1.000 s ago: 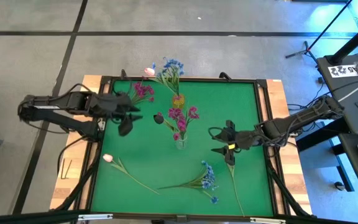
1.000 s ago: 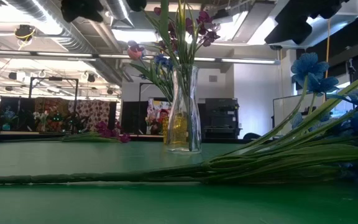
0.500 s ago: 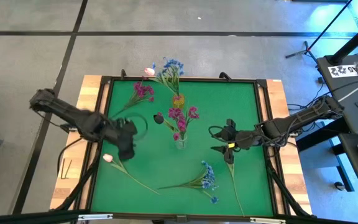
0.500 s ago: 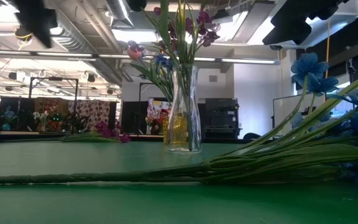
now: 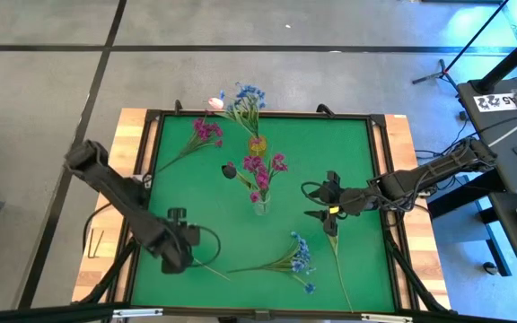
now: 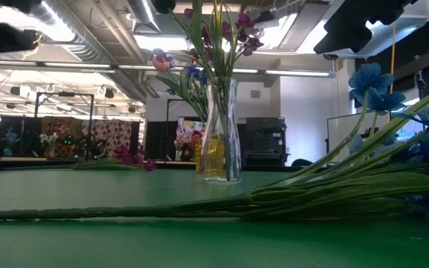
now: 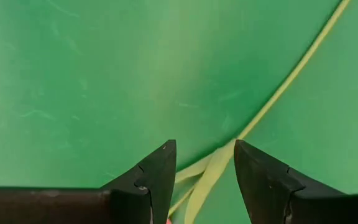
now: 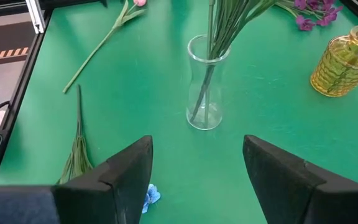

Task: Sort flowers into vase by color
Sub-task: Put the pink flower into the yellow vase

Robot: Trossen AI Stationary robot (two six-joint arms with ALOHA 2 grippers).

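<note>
1. High view: clear vase (image 5: 260, 205) mid-table already holds magenta flowers (image 5: 264, 170); amber vase (image 5: 257, 144) behind it.
2. Left on mat: blue spray (image 5: 296, 256), magenta sprig (image 5: 203, 133), tulip stem (image 7: 278, 93).
3. Left gripper (image 5: 176, 254) jaws open, straddling tulip stem, empty; right gripper (image 5: 319, 205) open, idle nr vase.

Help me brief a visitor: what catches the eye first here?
The clear glass vase at the middle of the green table, holding magenta flowers. Next, the left tool, open, poised over the pink tulip's stem near the front left corner. The blue spray lies front of centre; the right tool waits open right of the vase.
</note>
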